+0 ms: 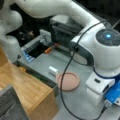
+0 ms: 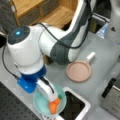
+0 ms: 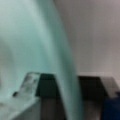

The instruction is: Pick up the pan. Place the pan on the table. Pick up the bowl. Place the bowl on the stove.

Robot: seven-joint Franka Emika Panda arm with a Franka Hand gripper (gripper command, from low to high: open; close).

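The dusty-pink pan (image 1: 68,81) (image 2: 78,71) lies flat on the grey table (image 1: 75,105) (image 2: 105,67) in both front views, its short white handle (image 2: 90,56) pointing away from the arm. The pale teal bowl (image 2: 41,103) (image 3: 30,45) sits at a front view's bottom, against the left edge of the stove (image 2: 76,106). My gripper (image 2: 54,105) (image 3: 67,85) reaches down onto the bowl's rim. In the wrist view its jaws are closed on the bowl's wall. No bowl appears in the front view that holds the wooden block.
A light-brown wooden block (image 1: 27,87) stands beside the pan. A steel toaster oven (image 2: 113,100) is close to the stove. The arm's black cable (image 1: 63,82) hangs over the pan. The white arm (image 2: 57,42) spans the table's middle.
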